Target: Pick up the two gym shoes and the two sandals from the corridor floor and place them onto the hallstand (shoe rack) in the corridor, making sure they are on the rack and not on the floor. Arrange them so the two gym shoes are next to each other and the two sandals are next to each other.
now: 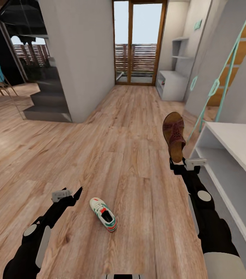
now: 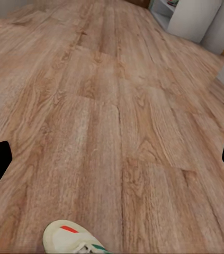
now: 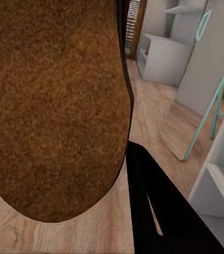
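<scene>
Beside the rack [image 1: 231,155], I hold a sandal [image 1: 174,136] upright.
My right fingers [image 1: 179,166] pinch its heel end; my left fingers [image 1: 71,195] are spread, near a gym shoe [image 1: 103,214] on the floor [image 1: 130,128].

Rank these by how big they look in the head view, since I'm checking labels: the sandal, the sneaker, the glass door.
1. Glass door, though it stands farthest away.
2. Sandal, held up by the right gripper.
3. Sneaker on the floor.
</scene>
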Motion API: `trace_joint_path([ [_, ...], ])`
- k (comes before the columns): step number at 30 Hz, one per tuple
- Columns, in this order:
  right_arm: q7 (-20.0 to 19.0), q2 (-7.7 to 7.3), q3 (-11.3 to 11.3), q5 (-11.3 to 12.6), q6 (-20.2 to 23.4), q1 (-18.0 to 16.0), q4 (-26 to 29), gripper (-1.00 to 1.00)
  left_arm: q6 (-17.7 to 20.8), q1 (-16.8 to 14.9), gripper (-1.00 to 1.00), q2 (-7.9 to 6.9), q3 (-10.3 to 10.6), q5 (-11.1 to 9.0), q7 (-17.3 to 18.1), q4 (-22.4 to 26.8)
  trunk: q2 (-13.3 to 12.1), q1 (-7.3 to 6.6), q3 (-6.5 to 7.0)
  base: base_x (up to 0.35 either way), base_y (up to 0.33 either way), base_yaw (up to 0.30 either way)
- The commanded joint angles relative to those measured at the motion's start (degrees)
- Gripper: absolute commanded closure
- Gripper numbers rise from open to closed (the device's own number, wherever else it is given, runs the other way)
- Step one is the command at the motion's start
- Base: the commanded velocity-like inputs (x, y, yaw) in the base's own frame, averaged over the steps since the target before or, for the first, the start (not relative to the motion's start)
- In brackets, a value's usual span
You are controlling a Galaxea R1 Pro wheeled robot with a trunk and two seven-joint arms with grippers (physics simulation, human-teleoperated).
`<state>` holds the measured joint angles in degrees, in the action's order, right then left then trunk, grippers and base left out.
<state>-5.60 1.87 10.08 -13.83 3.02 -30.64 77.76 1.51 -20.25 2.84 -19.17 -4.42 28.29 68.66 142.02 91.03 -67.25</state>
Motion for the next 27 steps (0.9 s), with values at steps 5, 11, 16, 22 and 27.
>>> trace_joint_path([
  [5,-0.46,0.07,0.2,-0.31,0.31,-0.01,0.11,1.0,0.16,-0.05,-1.0,0.06,-0.17,-0.33,0.44,-0.01,0.02,-0.01,-0.05,0.0,-0.242,0.049],
  [11,-0.46,0.07,0.18,-0.31,0.31,-0.03,0.11,1.0,0.16,-0.05,-1.0,0.06,-0.17,-0.37,0.45,-0.03,0.02,-0.01,-0.05,0.0,-0.164,0.006],
  [16,-0.46,0.07,0.18,-0.28,0.31,-0.03,0.11,1.0,0.16,-0.05,-1.0,0.06,-0.17,-0.39,0.45,-0.37,0.02,-0.01,-0.05,0.0,-0.019,0.001],
  [22,-0.46,0.06,0.19,-0.3,0.31,-0.02,0.11,1.0,0.16,-0.05,-1.0,0.06,-0.17,-0.39,0.45,-0.45,0.02,-0.01,-0.13,0.0,-0.125,0.041],
  [27,-0.46,0.06,0.18,-0.28,0.31,-0.01,0.11,1.0,0.16,-0.05,-1.0,0.06,-0.17,-0.42,0.45,-0.45,0.02,-0.01,-0.43,0.0,-0.069,0.191],
])
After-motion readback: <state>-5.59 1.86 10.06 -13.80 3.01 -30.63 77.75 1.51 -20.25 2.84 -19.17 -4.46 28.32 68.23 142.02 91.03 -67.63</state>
